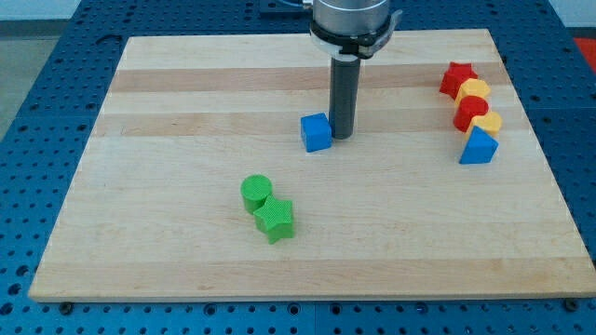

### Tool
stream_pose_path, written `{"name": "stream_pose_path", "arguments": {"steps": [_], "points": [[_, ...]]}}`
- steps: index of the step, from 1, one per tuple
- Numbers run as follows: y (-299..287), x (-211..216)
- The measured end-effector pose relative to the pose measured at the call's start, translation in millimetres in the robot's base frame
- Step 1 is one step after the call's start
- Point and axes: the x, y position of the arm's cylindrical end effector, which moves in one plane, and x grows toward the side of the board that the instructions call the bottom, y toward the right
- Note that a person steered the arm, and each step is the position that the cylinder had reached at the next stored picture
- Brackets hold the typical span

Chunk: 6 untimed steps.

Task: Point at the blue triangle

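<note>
blue triangle [478, 148] sits far right of my tip [342, 137], which touches the blue cube [317, 132].

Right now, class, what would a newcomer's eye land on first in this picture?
First, the dark rod coming down from the view's top, my tip right beside the blue cube at mid-board. Next, the bright column at the view's right: red star, yellow block, red block, another yellow block and blue triangle. The green cylinder and green star touch lower left.
</note>
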Motion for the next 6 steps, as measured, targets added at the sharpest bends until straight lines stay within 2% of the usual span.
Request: {"name": "stream_pose_path", "arguments": {"steps": [2,3,4,5,6], "points": [[102.0,50.3],[106.0,79.4],[151.9,83.7],[203.5,65.8],[221.0,36.8]]}}
